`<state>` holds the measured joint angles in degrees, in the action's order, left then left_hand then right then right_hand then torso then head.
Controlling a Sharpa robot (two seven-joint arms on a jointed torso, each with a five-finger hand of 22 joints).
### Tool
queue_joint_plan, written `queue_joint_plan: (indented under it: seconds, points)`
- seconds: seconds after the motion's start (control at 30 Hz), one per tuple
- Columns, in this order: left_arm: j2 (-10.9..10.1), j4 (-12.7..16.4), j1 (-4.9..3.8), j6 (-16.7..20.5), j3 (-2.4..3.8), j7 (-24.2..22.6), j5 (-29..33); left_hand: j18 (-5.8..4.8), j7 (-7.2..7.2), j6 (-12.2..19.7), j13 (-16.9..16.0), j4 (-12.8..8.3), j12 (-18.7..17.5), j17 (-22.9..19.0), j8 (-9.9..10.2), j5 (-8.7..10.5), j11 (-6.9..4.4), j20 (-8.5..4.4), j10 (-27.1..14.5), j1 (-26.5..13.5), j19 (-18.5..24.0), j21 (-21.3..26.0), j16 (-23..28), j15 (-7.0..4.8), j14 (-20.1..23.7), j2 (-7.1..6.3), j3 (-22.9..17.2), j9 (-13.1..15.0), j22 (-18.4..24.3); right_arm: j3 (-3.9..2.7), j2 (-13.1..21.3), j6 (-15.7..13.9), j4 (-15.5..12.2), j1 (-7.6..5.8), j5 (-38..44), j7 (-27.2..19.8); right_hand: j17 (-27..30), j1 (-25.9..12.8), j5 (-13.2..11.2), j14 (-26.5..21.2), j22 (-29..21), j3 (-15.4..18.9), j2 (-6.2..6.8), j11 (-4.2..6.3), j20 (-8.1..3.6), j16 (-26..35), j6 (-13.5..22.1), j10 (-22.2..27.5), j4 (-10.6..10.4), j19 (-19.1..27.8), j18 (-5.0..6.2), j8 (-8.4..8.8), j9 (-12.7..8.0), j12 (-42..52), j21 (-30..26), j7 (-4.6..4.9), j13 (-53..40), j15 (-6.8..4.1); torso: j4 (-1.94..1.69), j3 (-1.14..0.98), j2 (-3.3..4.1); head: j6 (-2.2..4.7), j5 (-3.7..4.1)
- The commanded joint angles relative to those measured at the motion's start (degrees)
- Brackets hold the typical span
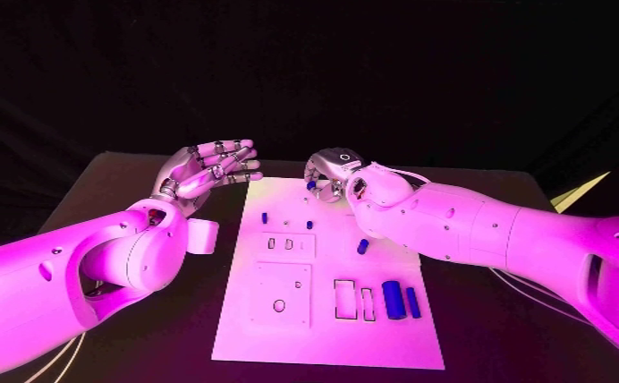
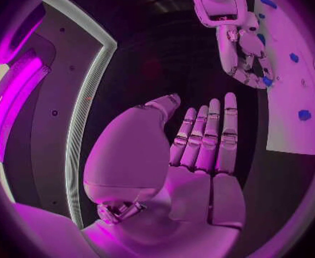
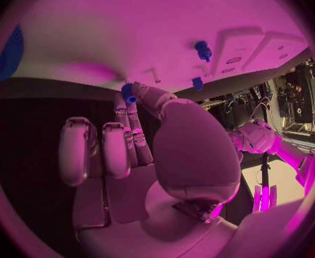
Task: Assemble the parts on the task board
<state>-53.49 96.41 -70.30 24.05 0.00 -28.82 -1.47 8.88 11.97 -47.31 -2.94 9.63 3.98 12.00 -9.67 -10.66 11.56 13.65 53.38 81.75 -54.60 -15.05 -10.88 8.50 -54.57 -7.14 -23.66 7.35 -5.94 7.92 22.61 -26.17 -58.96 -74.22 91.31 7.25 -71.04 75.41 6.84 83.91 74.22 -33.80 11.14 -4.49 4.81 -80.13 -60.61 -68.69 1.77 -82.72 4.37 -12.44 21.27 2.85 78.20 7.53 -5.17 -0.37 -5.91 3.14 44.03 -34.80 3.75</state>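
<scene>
Fingers of your right hand (image 1: pixel 338 174) pinch a small blue part (image 1: pixel 312 185) over the task board's (image 1: pixel 329 338) far edge; your left hand (image 1: pixel 213 166) hovers beside that edge, fingers spread, empty. Several blue parts still lie loose on the board, so I judge most remains. From the left wrist, its fingers (image 2: pixel 207 135) stand straight. From the right wrist, the part (image 3: pixel 129 92) sits at the fingertips.

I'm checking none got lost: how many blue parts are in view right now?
6, possibly more hidden by the right arm: one pinched in the right hand; two small ones on the task board; one beside the right arm; two long ones side by side.
</scene>
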Motion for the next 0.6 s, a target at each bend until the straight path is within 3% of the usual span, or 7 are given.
queue_joint_plan:
  seconds: [0.03,0.3,0.37,0.43,0.47,0.53,0.6]
  points:
    - [0.0,0.28,-0.26,-0.02,0.06,-0.03,-0.05,1.48,1.62,-0.31,-0.75,-0.72,-0.29,0.86,-0.76,-0.99,-0.44,-0.11,0.88,-0.38,-1.63,-0.88,-0.77,-0.05,-0.01,-0.81,-1.29,0.69,-1.0,0.0,-0.21,0.18,0.32,0.1,-0.03,-0.15,-0.63,0.39,1.0,2.91,1.67,-3.51,-2.59,1.02,0.01,-0.87,-0.2,-4.38,1.1,-0.82,-1.14,-2.96,2.59,1.1,0.56,-0.08,-3.71,-0.62,0.06,0.04,0.22,0.13,-0.09]
    - [-0.02,0.33,-0.46,0.02,0.06,0.0,-0.05,1.48,1.62,-0.31,-0.75,-0.72,-0.29,0.86,-0.76,-0.99,-0.44,-0.11,0.88,-0.38,-1.63,-0.88,-0.77,-0.05,-0.01,-0.81,-1.29,0.69,-1.0,0.0,-0.79,0.81,1.35,0.13,-0.36,-0.45,-0.03,-0.59,1.03,2.71,0.57,-3.91,-1.95,0.23,0.48,-0.71,1.27,-1.79,1.11,0.07,-0.85,-2.48,3.12,0.57,-0.47,0.48,-3.28,0.06,0.07,0.04,0.19,-0.06,-0.31]
    - [-0.03,0.33,-0.49,0.03,0.07,-0.01,-0.05,1.48,1.62,-0.31,-0.75,-0.72,-0.29,0.86,-0.76,-0.99,-0.44,-0.11,0.88,-0.38,-1.63,-0.88,-0.77,-0.05,-0.01,-0.81,-1.29,0.69,-1.0,0.01,-0.9,0.94,1.56,0.13,-0.72,-0.66,1.07,-1.2,1.05,2.38,-1.09,-4.19,-1.32,-0.3,0.84,-0.16,2.22,0.27,0.95,1.07,-0.45,-2.0,3.18,0.53,-1.94,0.92,-2.72,0.5,0.11,0.04,0.22,-0.03,-0.36]
    - [-0.04,0.33,-0.51,0.03,0.07,0.0,-0.05,1.48,1.62,-0.31,-0.75,-0.72,-0.29,0.86,-0.76,-0.99,-0.44,-0.11,0.88,-0.38,-1.63,-0.88,-0.77,-0.05,-0.01,-0.81,-1.29,0.69,-1.0,0.01,-0.93,0.94,1.67,0.13,-1.0,-0.9,5.35,-2.63,0.95,1.02,-7.63,-3.8,0.86,-1.69,1.85,2.2,5.8,6.64,0.43,4.87,1.04,0.23,2.56,0.68,-7.85,2.03,-1.01,1.63,0.14,0.02,0.22,0.05,-0.37]
    - [-0.04,0.32,-0.52,0.02,0.07,0.0,-0.05,1.48,1.62,-0.31,-0.75,-0.72,-0.29,0.86,-0.76,-0.99,-0.44,-0.11,0.88,-0.38,-1.63,-0.88,-0.77,-0.05,-0.01,-0.81,-1.29,0.69,-1.0,0.01,-0.9,0.89,1.66,0.13,-1.09,-1.0,8.82,-2.51,0.91,-0.22,-11.42,-2.92,1.54,-2.13,2.32,4.29,7.71,9.74,0.43,7.03,1.92,1.58,2.16,0.77,-11.47,2.23,-0.17,1.94,0.15,0.02,0.22,0.05,-0.36]
    - [-0.08,0.3,-0.54,0.03,0.07,0.01,-0.05,1.48,1.62,-0.31,-0.75,-0.72,-0.29,0.86,-0.76,-0.99,-0.44,-0.11,0.88,-0.38,-1.63,-0.88,-0.77,-0.05,-0.01,-0.81,-1.29,0.69,-1.0,0.01,-0.78,0.76,1.52,0.13,-1.2,-1.16,12.41,-1.9,1.04,-1.56,-15.48,0.2,1.92,-2.6,2.83,6.44,10.55,13.02,0.12,9.14,2.66,3.52,1.54,0.97,-15.61,1.23,0.83,2.13,0.14,-0.01,0.22,0.09,-0.34]
    - [-0.16,0.21,-0.57,0.07,0.07,0.02,-0.05,1.48,1.62,-0.31,-0.75,-0.72,-0.29,0.86,-0.76,-0.99,-0.44,-0.11,0.88,-0.38,-1.63,-0.88,-0.77,-0.05,-0.01,-0.81,-1.29,0.69,-1.0,0.02,-0.28,0.52,0.97,0.11,-1.31,-1.31,14.91,0.52,1.37,-2.36,-18.6,6.48,0.73,-3.0,3.04,7.8,11.26,15.69,-1.03,10.11,3.31,4.54,1.14,1.52,-19.05,0.84,1.37,2.64,0.16,-0.03,0.22,0.15,-0.35]
